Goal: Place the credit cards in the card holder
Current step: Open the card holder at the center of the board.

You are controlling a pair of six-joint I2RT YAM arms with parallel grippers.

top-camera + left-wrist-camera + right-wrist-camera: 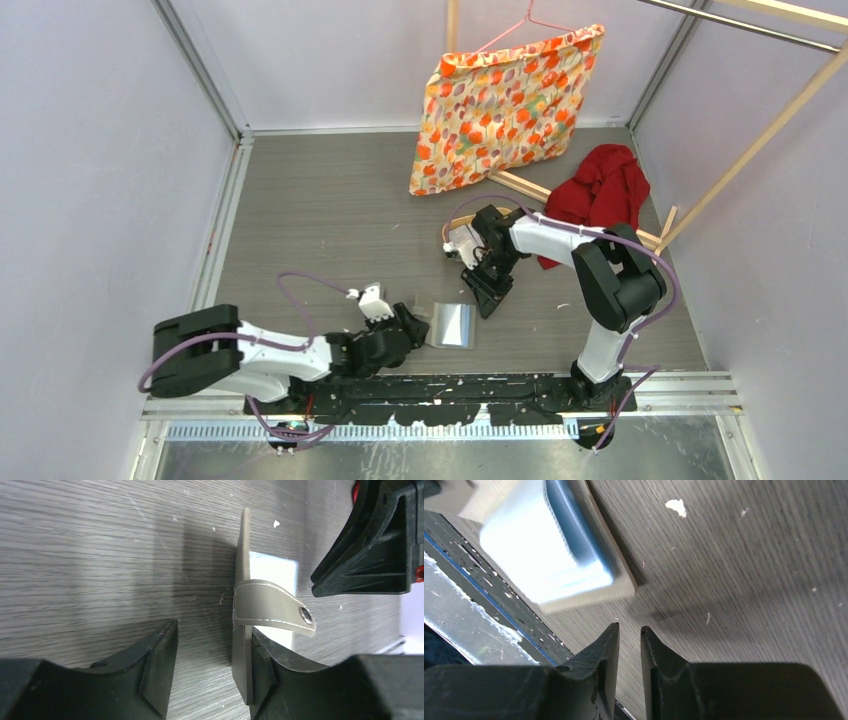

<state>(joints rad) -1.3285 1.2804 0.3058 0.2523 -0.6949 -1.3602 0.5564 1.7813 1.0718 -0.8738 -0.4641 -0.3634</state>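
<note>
Squarely between the two arms, near the front edge of the grey wood-grain table (330,210), lay the card holder (455,325), opened out. In the left wrist view one olive panel of the card holder (243,570) stood up on edge, while its paler blue-white inside lay flat on the table behind that panel. A strap (272,612) with a metal snap curled off the upright panel. The left gripper (410,325) reached the holder from its left side. Its jaws stood partly open around the upright panel, which touched one finger (270,675) and stood well apart from the other, so nothing was clamped. The right gripper (490,295) hung just beyond the holder's far edge, pointing down at it, and showed as a black wedge (360,555) past the flat half. From its own wrist camera the right gripper (630,630) had its fingers drawn close with only a thin slit between them. Bare table showed through the slit and nothing was held. The holder's blue-white pockets (549,545) lay just ahead of those tips, blurred. Whether any card sat in them could not be told. Well beyond the holder, at the back of the table, hung a floral orange cushion cover (505,110) with a red cloth (605,190) heaped beside it.
</note>
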